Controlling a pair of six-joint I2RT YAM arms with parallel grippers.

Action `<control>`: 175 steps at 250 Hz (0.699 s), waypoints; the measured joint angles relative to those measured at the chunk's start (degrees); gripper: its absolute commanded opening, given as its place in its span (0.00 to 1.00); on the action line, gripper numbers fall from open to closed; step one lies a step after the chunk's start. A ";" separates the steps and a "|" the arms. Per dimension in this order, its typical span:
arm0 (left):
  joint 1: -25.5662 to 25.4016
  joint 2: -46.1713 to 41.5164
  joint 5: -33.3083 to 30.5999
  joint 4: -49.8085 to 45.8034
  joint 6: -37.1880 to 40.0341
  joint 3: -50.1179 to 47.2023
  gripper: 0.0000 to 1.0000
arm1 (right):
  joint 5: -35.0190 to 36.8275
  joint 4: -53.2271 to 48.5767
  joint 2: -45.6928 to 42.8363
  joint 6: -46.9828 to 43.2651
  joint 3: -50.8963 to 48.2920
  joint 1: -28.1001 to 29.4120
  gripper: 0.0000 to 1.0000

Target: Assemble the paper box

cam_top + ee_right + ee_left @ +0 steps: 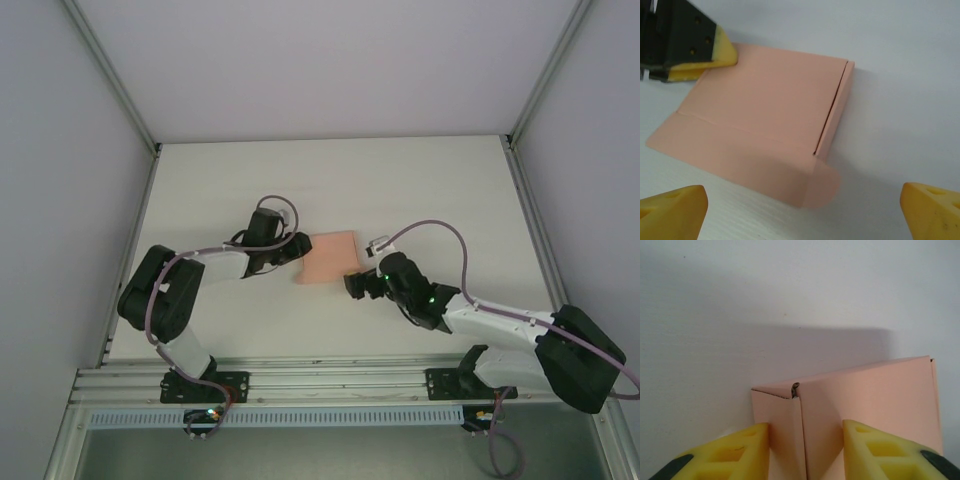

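paper box (330,258) lies mid tabletop (420,180), between the two arms, mostly flat. in the left wrist view its left end stands up as a folded corner.

left claw (300,248) is at the box's far left edge. its yellow pads (735,455) sit either side of that raised corner with the card between them and look to touch it. cannot tell whether the grip is firm.

right claw (352,285) is just off the box's near right corner, jaws wide apart, nothing in them. in its own wrist view a rounded tab (822,185) sticks out at that corner, beside a narrow side flap (837,107) that is not tucked.

step, as i judge it: squaring up the body, left arm anchoring, the ends not yet closed.

the next move likely calls for the right claw to meet the tab or flap squarely and fold it in gently. thin card will buckle or slide if the left hold is loose.
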 measured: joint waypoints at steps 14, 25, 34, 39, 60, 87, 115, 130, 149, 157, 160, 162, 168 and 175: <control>0.31 -0.02 0.44 1.95 0.02 -1.01 0.29 | -2.64 -0.33 0.85 1.86 1.03 -2.73 1.00; 0.61 -0.02 0.94 3.58 -0.09 -1.86 0.27 | -4.76 -0.81 2.21 3.30 2.60 -4.96 1.00; 0.96 -0.04 1.42 4.90 -0.35 -2.56 0.26 | -6.43 -1.38 3.65 4.52 4.37 -6.56 1.00; 1.25 -0.07 1.73 5.79 -0.63 -3.02 0.26 | -7.52 -1.68 4.70 5.29 5.57 -7.58 1.00; 2.62 -0.07 3.28 9.70 -1.62 -5.27 0.24 | -11.65 -2.43 8.79 7.93 10.01 -10.78 1.00; 5.27 -0.11 5.84 16.65 -3.87 -9.18 0.24 | -17.35 -2.62 14.47 11.28 14.53 -13.84 1.00; 8.13 0.72 8.59 23.56 -6.25 -12.52 0.23 | -21.94 -3.72 21.05 13.79 18.86 -14.97 1.00; 9.14 1.79 10.12 27.23 -7.50 -13.68 0.23 | -24.55 -3.74 24.17 14.97 20.61 -14.97 1.00; 9.64 2.60 11.10 30.32 -8.39 -14.64 0.23 | -28.26 -3.61 27.89 16.48 22.67 -14.97 1.00; 9.70 2.75 11.19 31.06 -8.52 -14.88 0.23 | -29.90 -3.39 29.29 17.11 23.39 -14.97 1.00; 9.70 2.80 11.19 31.19 -8.59 -14.93 0.23 | -30.36 -3.26 29.68 17.35 23.58 -14.97 1.00; 9.73 2.82 11.19 31.34 -8.57 -14.97 0.23 | -30.91 -3.08 30.16 17.57 23.78 -14.97 1.00; 9.73 2.89 11.26 31.63 -8.59 -15.06 0.23 | -32.09 -2.54 31.08 17.94 24.24 -14.97 0.98; 9.73 2.91 11.26 31.89 -8.57 -15.15 0.23 | -33.42 -1.99 32.15 18.49 24.74 -14.97 0.96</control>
